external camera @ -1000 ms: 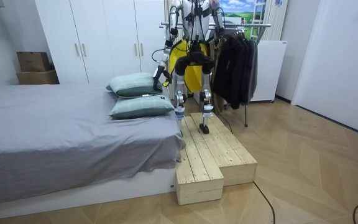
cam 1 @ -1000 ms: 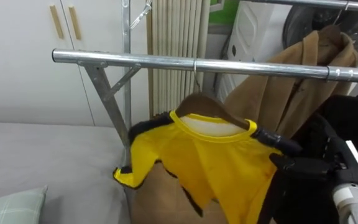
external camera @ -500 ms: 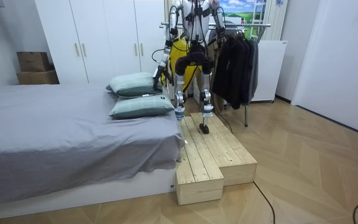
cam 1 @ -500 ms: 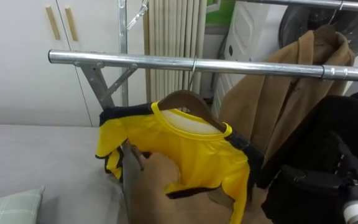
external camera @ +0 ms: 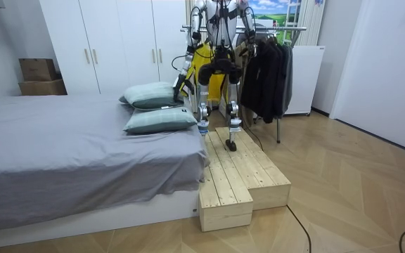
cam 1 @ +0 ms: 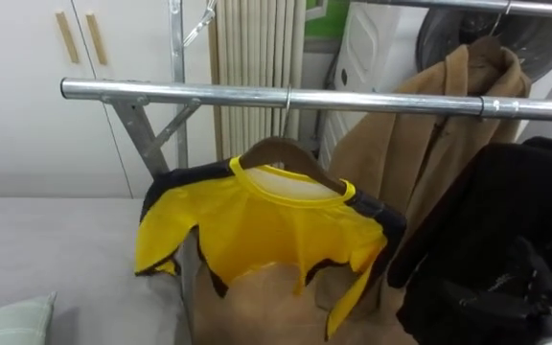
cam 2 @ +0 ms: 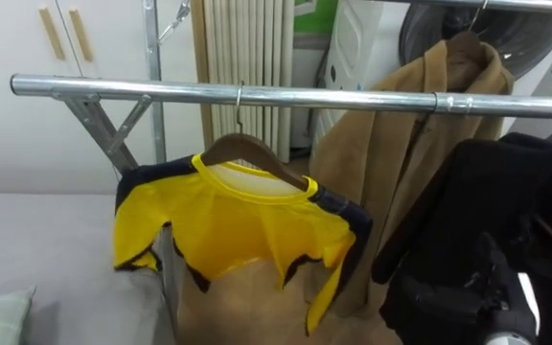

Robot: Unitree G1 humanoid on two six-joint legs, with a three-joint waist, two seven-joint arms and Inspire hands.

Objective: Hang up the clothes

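On the rail, left eye view: the yellow shirt hangs from its wooden hanger, hook over the bar. The right robot hand sits low and apart; I cannot tell how its fingers are set. It is best drawn straight back, clear of the black coat. A second ago it was at the shirt's shoulder. Room view: the left robot hand hangs near the bed, too small to read.

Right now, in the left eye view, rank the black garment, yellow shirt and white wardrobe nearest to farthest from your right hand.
1. black garment, beside the right hand, lower right.
2. yellow shirt, hanging at centre.
3. white wardrobe, behind, upper left.
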